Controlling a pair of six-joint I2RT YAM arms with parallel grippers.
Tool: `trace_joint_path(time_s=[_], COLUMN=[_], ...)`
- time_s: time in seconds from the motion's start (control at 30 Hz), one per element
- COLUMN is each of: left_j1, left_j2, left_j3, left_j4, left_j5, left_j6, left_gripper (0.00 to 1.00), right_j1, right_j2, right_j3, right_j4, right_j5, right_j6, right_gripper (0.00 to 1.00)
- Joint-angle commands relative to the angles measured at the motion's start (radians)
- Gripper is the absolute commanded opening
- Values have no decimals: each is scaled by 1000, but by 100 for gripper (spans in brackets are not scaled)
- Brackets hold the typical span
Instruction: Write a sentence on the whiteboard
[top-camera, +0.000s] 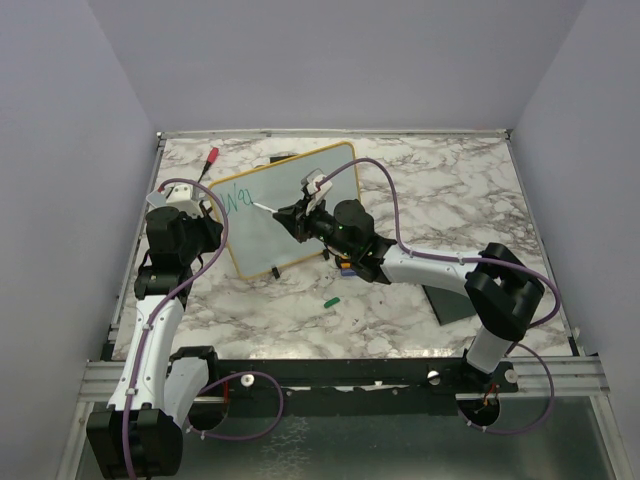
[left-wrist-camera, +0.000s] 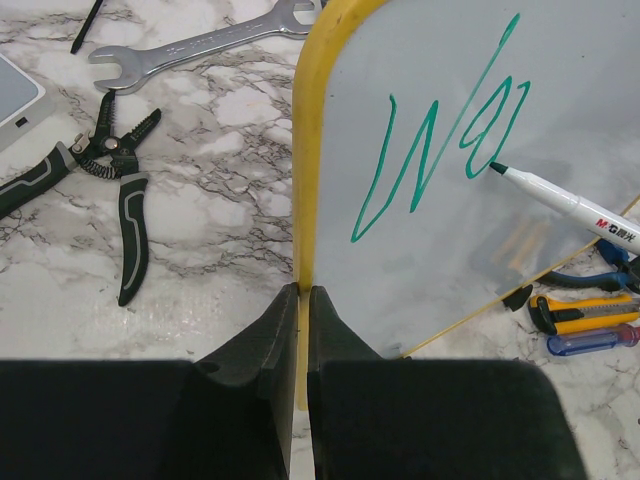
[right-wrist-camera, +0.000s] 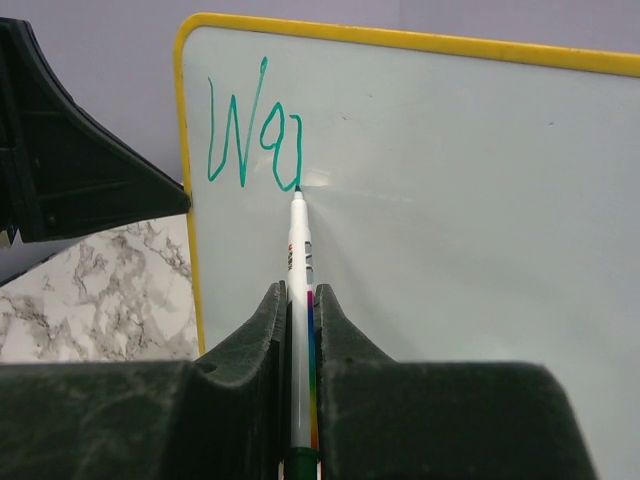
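The whiteboard (top-camera: 290, 215) with its yellow frame stands tilted on the marble table. My left gripper (left-wrist-camera: 303, 292) is shut on the frame of its left edge (top-camera: 222, 222). My right gripper (right-wrist-camera: 301, 290) is shut on a white marker (right-wrist-camera: 298, 240) in front of the board (top-camera: 292, 216). The marker's tip touches the board at the end of the teal writing. The sentence (left-wrist-camera: 440, 140) reads "Wa" with a further stroke begun, at the board's upper left (right-wrist-camera: 250, 130). The left wrist view shows the marker (left-wrist-camera: 560, 200) coming in from the right.
A wrench (left-wrist-camera: 190, 50) and black pliers (left-wrist-camera: 120, 190) lie left of the board. A yellow utility knife (left-wrist-camera: 580, 312) and a blue-handled tool (left-wrist-camera: 590, 340) lie by its lower corner. A green cap (top-camera: 331, 300), a black pad (top-camera: 450, 300) and a red-tipped item (top-camera: 212, 157) are on the table.
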Motion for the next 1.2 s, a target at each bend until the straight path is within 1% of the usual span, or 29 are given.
trace_joint_path(time_s=[0.0, 0.6, 0.97, 1.17], left_j1=[-3, -5, -5, -3], left_j2=[-2, -2, -5, -6], left_j3=[8, 7, 7, 6], left_j4=[3, 2, 2, 2], left_j5=[39, 41, 39, 40], left_j6=[-5, -5, -5, -5], left_gripper=[8, 8, 8, 8], right_j1=[-8, -9, -9, -9], right_j2=[-6, 4, -23, -35], right_j3=[12, 63, 15, -1], right_j4=[14, 40, 50, 57], right_j5=[67, 110, 157, 121], right_j6=[-5, -35, -22, -30], right_gripper=[1, 1, 1, 1])
